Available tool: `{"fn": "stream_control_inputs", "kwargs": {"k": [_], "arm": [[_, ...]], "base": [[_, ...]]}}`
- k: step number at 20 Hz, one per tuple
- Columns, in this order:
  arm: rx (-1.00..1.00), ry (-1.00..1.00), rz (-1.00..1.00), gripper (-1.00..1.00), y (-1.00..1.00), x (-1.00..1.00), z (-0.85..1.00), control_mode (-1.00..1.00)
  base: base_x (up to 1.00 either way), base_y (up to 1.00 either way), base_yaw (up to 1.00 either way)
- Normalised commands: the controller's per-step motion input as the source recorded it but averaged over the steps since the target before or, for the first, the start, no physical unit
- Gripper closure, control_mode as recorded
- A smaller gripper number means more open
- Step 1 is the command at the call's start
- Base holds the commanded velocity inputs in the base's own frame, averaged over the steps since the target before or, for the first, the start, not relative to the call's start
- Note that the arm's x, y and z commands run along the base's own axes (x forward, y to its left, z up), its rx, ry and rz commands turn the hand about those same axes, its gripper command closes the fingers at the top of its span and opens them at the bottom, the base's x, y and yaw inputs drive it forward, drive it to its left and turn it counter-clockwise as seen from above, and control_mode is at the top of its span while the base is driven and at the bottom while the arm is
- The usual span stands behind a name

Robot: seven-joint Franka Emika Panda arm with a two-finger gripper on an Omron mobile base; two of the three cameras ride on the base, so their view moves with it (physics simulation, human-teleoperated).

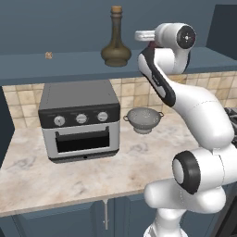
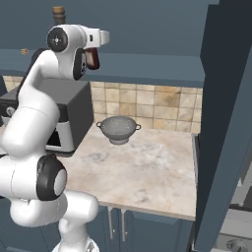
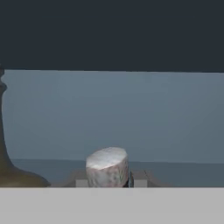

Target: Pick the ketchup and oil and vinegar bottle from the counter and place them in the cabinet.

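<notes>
In the left base view, a small tan speck (image 1: 48,55) lay at the upper left on the slate board of the cabinet (image 1: 69,62). Below it, a grey toaster oven (image 1: 79,119) sat on the counter (image 1: 69,178), left of centre. The oil and vinegar bottle (image 1: 115,41) stood upright on the cabinet shelf at upper centre. A metal colander (image 1: 143,119) rested on the counter just right of centre, near the backsplash. At the upper right, the gripper (image 1: 149,45) was raised to shelf height, just right of the flask and apart from it.

In the right base view, the ketchup (image 2: 92,59) hung dark red at the upper left, clamped between the closed fingers. In the hand view, its pale cap rose at bottom centre, with the flask's base at the lower left.
</notes>
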Motion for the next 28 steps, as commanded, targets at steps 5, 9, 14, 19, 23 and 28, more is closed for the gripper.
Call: {"fn": "stream_control_inputs", "kwargs": {"k": [5, 9, 14, 19, 23, 28], "arm": [[0.0, 0.04, 0.0, 1.0, 0.0, 0.21, 0.0, -1.0], [0.0, 0.04, 0.0, 1.0, 0.0, 0.19, 0.0, -1.0], [0.01, 0.04, 0.0, 1.0, 0.0, 0.1, -0.01, -1.0], [0.08, 0.03, 0.0, 1.0, -0.09, 0.06, -0.08, -1.0], [0.04, 0.02, 0.0, 1.0, -0.02, 0.01, 0.0, -1.0], [0.0, 0.0, 0.0, 1.0, 0.01, 0.03, 0.0, -1.0]], "base": [[0.0, 0.0, 0.0], [0.0, 0.0, 0.0], [0.0, 0.0, 0.0], [0.0, 0.0, 0.0], [0.0, 0.0, 0.0], [0.0, 0.0, 0.0]]}}
